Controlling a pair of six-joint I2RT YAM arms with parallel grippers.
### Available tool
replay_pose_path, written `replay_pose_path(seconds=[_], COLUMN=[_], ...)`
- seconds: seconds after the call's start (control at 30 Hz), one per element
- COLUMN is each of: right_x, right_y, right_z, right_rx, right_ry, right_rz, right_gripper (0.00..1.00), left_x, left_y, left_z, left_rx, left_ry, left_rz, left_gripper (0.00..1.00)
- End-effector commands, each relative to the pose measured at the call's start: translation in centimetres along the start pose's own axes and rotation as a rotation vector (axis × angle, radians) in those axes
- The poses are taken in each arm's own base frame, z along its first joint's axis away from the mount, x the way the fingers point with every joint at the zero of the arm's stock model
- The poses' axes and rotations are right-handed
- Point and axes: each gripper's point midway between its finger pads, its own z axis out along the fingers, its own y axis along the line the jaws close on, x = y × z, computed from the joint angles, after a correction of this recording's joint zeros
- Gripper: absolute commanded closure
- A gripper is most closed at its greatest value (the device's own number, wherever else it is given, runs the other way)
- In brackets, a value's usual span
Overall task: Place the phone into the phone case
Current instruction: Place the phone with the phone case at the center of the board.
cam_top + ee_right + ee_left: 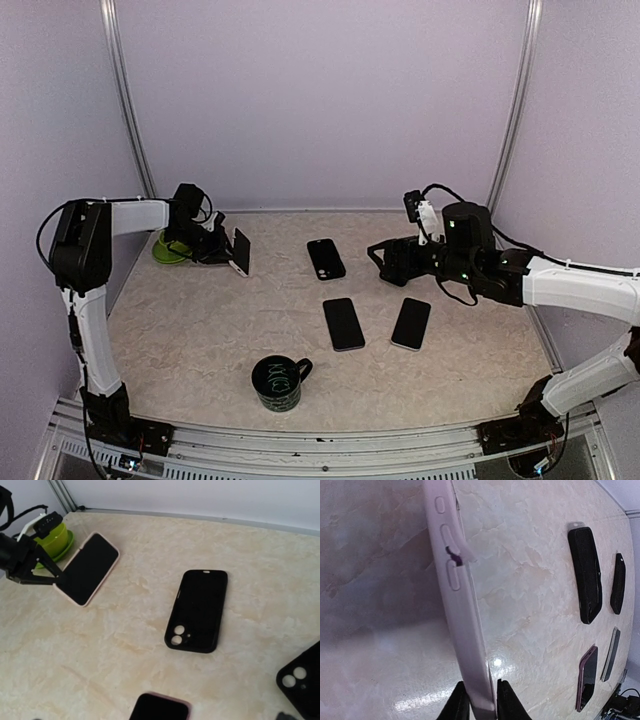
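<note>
My left gripper (222,247) is shut on the lower end of a phone in a pale pink case (240,252), held tilted on its edge at the far left. In the left wrist view the fingertips (461,702) pinch the case's side (460,605), well below where a bit of rim sticks out by the buttons. It shows in the right wrist view (87,570), screen dark. An empty black case (326,258) lies flat mid-table, also in the right wrist view (197,610). My right gripper (382,262) hovers just right of it, looks open and is empty; its fingers are out of the wrist view.
A pink-rimmed phone (343,323) and a grey-edged phone (411,323) lie flat in front of the black case. A second black case (300,680) lies under my right gripper. A dark mug (279,383) stands near the front. A green bowl (168,248) sits behind my left gripper.
</note>
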Motion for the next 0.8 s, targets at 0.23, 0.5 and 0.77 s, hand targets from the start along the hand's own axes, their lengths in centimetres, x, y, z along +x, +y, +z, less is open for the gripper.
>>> replay_pose_path(seconds=[0.23,0.5,0.77], right_x=[0.0,0.1,0.4], right_y=[-0.4,-0.6,-0.8], right_z=[-0.6,-0.5,-0.4], right_rx=[0.015,0.02,0.03], right_ry=[-0.011,-0.006,0.005], right_rz=[-0.014,-0.017,-0.027], right_gripper=[0.0,0.0,0.0], left_x=[-1.0,-1.5,-1.6], left_y=[1.3,2.6,4.9], left_z=[-0.3,-0.4,0.6], left_rx=[-0.016,-0.076,-0.171], left_ry=[0.005,-0.024,-0.028], left_rz=[-0.006,-0.018,-0.04], left_gripper=[0.64,0.54,0.51])
